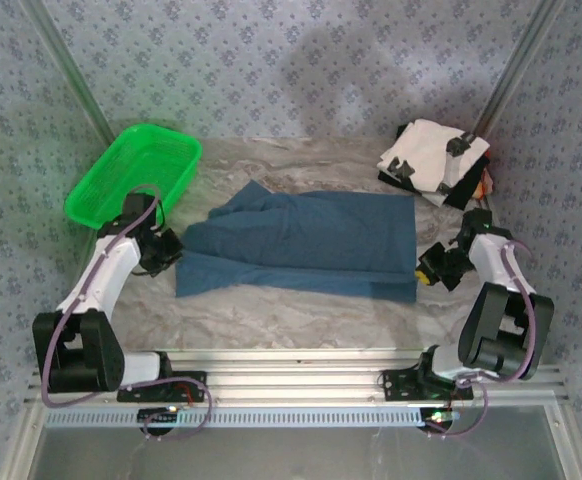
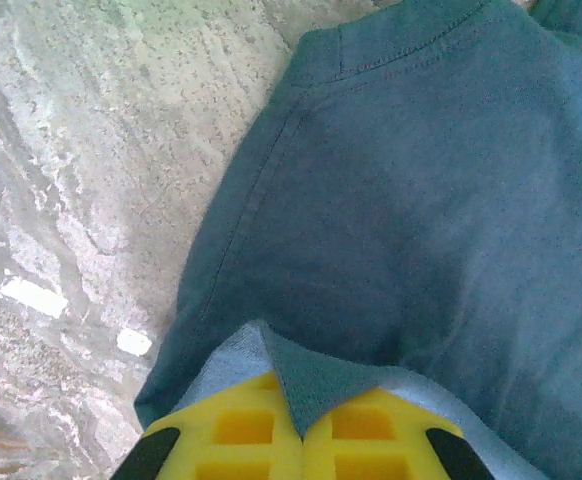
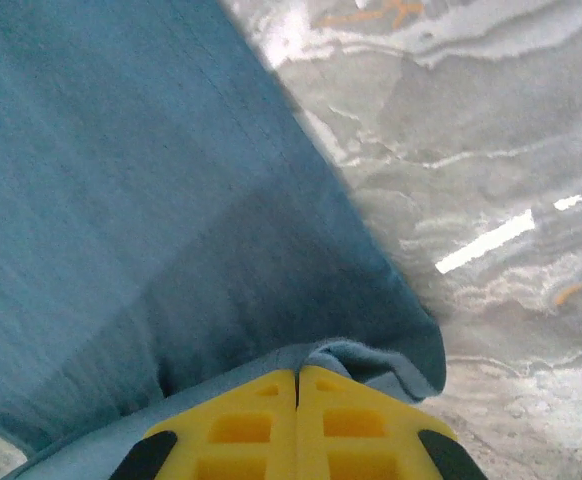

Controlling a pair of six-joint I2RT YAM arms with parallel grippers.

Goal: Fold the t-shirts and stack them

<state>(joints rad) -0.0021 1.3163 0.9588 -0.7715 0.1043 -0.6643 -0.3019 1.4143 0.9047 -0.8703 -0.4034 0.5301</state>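
Top external view: the dusty-blue t-shirt (image 1: 311,245) lies spread on the table (image 1: 301,320). Clamped fully closed, the left gripper (image 1: 174,250) pinches its left edge and the right gripper (image 1: 428,268) its right edge; the folded t-shirts (image 1: 433,160) sit far right.

Left tool (image 2: 302,430) at bottom edge, yellow pads (image 2: 239,432) pressed together, pinching small fold of dusty-blue t-shirt (image 2: 421,200). Cloth edge curls over pad tops, paler underside showing. Shirt spreads up and right; stitched seam (image 2: 261,170) curves along its left side. Grey marbled bench (image 2: 81,140) at left, two white glints (image 2: 33,297) on it.
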